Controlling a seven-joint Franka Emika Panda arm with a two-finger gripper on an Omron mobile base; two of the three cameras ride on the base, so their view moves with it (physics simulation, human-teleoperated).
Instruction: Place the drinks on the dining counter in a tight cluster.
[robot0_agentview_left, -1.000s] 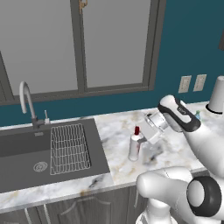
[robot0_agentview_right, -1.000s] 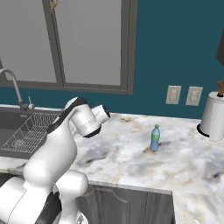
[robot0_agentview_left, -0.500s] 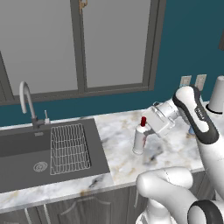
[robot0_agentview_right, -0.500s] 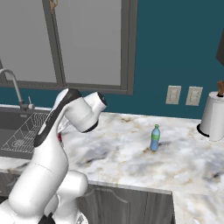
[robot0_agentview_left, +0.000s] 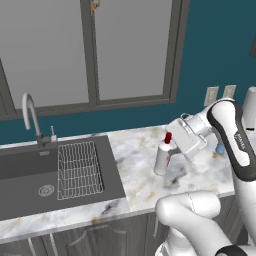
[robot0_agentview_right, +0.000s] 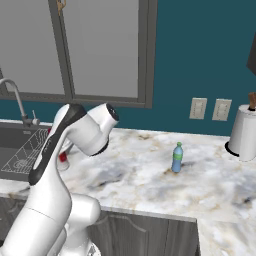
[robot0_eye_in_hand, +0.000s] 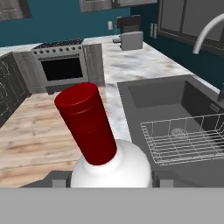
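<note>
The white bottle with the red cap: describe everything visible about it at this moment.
The white bottle has a smooth, rounded white body and a tall dark-red cylindrical cap. It is tilted, leaning slightly, just above the marble worktop right of the sink. The gripper is closed around its upper body; the hand view shows its shoulder between the fingertips.

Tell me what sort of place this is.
A rendered home kitchen: a dark sink with a curved faucet set in a marble worktop, a stove with an oven, and a paper towel roll by wall outlets.
</note>
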